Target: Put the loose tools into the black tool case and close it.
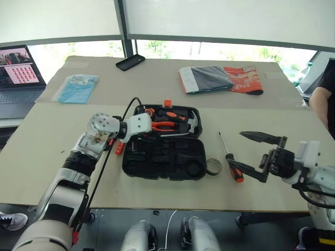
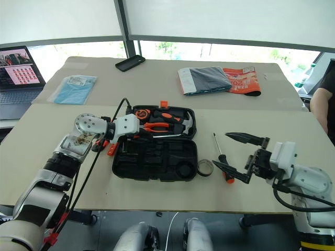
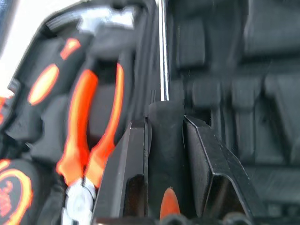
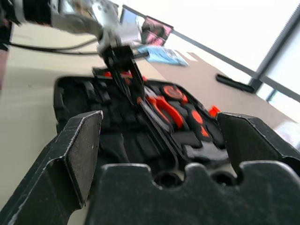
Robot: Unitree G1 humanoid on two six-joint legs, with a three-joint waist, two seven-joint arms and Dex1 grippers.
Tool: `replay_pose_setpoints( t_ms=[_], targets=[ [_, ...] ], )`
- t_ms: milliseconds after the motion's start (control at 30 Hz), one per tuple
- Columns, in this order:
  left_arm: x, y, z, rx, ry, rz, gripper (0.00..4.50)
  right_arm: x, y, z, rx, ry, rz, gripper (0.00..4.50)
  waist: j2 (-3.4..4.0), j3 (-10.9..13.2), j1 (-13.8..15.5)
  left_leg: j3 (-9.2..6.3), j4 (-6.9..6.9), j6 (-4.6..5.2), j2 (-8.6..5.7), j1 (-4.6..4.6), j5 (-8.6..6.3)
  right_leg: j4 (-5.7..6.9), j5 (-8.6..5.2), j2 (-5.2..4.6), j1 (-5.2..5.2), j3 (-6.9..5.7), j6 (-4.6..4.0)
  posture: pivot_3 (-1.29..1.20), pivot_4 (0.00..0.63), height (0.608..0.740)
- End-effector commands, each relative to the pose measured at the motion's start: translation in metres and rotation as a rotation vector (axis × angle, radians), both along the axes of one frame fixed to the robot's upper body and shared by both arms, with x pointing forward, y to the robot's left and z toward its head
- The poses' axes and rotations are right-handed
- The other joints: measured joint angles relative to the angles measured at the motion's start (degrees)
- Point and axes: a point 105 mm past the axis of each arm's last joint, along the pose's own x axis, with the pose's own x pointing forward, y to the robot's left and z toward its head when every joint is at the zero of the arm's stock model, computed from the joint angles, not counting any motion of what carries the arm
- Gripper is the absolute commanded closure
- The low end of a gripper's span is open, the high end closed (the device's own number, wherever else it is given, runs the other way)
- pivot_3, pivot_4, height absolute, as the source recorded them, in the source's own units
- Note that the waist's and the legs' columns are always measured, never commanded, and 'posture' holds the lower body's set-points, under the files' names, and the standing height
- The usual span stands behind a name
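Left claw (image 3: 164, 140) grips screwdriver (image 3: 163, 51) over open tool case (image 1: 162, 157); pliers (image 1: 163, 125) and hammer (image 1: 180, 119) in far half. Right claw (image 1: 251, 154) open; second screwdriver (image 1: 230, 157) and tape roll (image 1: 213, 166) right of case.

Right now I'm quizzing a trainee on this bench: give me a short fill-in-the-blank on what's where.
1. The left gripper is shut on a ____ over the open black tool case.
2. The right gripper is ____.
3. The grey tape roll lies on the table beside the case's ____ edge.
4. The other screwdriver lies between the tape roll and the ____ gripper.

Missing: screwdriver; open; right; right
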Motion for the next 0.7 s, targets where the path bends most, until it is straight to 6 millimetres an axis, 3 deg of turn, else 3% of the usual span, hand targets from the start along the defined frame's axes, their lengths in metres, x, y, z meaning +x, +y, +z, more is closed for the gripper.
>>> replay_pose_setpoints(
  t_ms=[33, 700],
  targets=[
    [0.001, -0.005, 0.008, 0.042, -0.043, -0.051, 3.82, 0.002, 0.006, 0.01, 0.007, -0.021, 0.021, 0.0, 0.0, 0.0, 0.21, -0.04, 0.12, 0.06, 0.01, -0.07, -0.04, 0.0, 0.0, -0.01, 0.0, -0.04, 0.01, 0.0, 0.15, 0.74],
    [-0.006, -0.027, -0.007, 0.087, -0.015, -0.104, 3.82, 0.003, 0.024, 0.018, 0.027, -0.004, 0.035, 0.0, 0.01, -0.01, 0.32, -0.06, 0.55, 0.38, -0.03, -0.33, -0.22, 0.01, 0.04, -0.15, -0.01, -0.1, 0.24, 0.0, 0.15, 0.74]
  ],
)
